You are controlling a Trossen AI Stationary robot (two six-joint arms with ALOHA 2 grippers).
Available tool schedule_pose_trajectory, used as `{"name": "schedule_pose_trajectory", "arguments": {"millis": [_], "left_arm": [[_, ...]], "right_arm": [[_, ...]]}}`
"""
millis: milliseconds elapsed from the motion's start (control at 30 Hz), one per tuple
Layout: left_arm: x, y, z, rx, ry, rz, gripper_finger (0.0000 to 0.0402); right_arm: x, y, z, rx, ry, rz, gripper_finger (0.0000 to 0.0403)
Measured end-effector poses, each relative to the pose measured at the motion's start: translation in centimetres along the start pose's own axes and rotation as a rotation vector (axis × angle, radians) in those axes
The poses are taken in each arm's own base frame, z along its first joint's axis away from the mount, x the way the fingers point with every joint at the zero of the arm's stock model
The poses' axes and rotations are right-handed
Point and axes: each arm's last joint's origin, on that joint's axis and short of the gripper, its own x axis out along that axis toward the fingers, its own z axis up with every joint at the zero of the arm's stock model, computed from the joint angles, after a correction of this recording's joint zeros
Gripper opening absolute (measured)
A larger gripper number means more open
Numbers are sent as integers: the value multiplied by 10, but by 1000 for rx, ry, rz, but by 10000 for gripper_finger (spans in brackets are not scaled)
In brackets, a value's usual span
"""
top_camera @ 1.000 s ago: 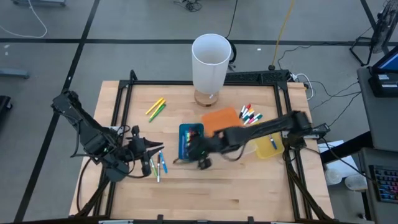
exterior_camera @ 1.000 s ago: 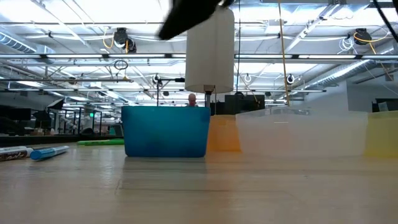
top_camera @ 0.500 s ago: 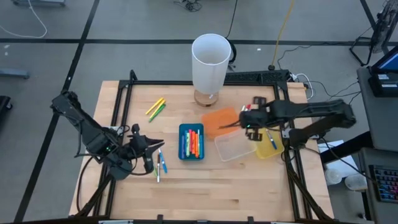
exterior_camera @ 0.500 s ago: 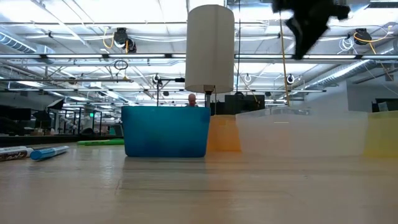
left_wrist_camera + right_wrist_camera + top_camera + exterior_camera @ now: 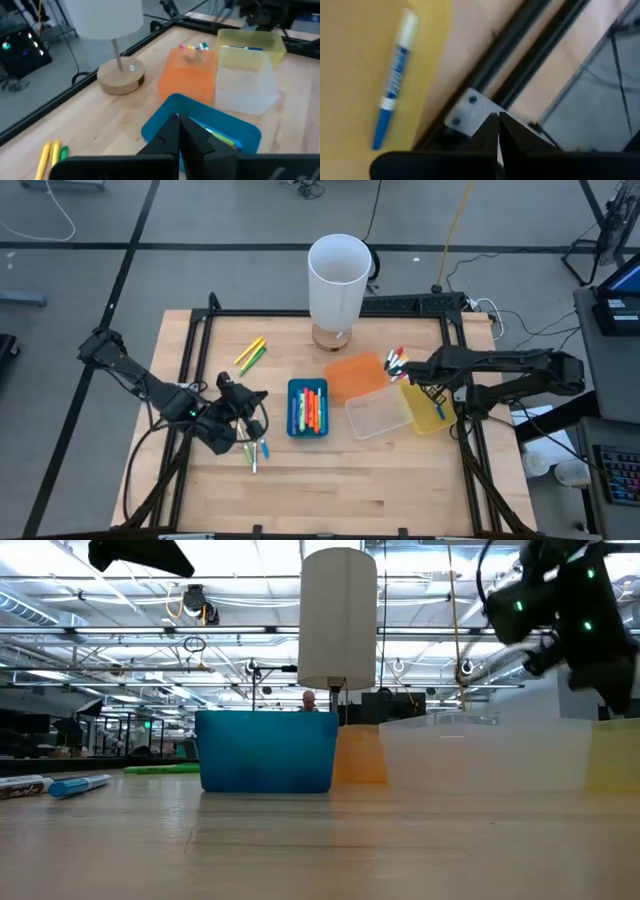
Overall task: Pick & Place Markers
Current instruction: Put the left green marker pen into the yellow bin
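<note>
High view: left gripper [image 5: 257, 423] at the table's 8 o'clock, over the loose markers [image 5: 258, 448] between it and the front edge; fingers look pressed together. Best to spread wide, drop straight down on one pen, grip mid-barrel. Blue bin [image 5: 308, 408] just at 3 o'clock, already holding pens; short carry, open room between. Yellow and green markers [image 5: 250, 353] at 10 o'clock, well clear. Right gripper [image 5: 402, 372] by the white pens [image 5: 398, 362] at 1 o'clock, near the rail; keep off the orange bin [image 5: 356, 373].

Low view: blue marker [image 5: 78, 784] lying flat at far left, bin wall [image 5: 266, 750] the only obstacle.

Left wrist: fingers [image 5: 172, 135] shut, nothing held.

Right wrist: fingers [image 5: 492, 130] closed and empty; blue pen [image 5: 394, 78] in the yellow bin [image 5: 350, 30].
</note>
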Motion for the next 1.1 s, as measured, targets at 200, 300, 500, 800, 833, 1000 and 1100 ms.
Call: {"name": "schedule_pose_trajectory", "arguments": {"millis": [200, 300, 500, 800, 833, 1000, 1100], "left_arm": [[6, 3, 2, -20, 42, -10, 23], [7, 2, 1, -21, 59, -22, 25], [7, 2, 1, -21, 63, -26, 26], [7, 2, 1, -20, 73, -35, 26], [7, 2, 1, -20, 73, -35, 26], [7, 2, 1, -18, 72, -34, 26], [7, 2, 1, -17, 73, -34, 26]], "right_arm": [[5, 7, 9, 14, -40, 44, 0], [4, 14, 16, -14, -64, 178, 0], [0, 22, 23, -53, -116, 333, 0], [-5, 25, 26, -22, -148, 448, 0], [-6, 26, 26, -20, -158, 483, 0], [-15, 32, 29, -26, -265, 597, 0], [-16, 28, 31, 9, -338, 524, 0]]}}
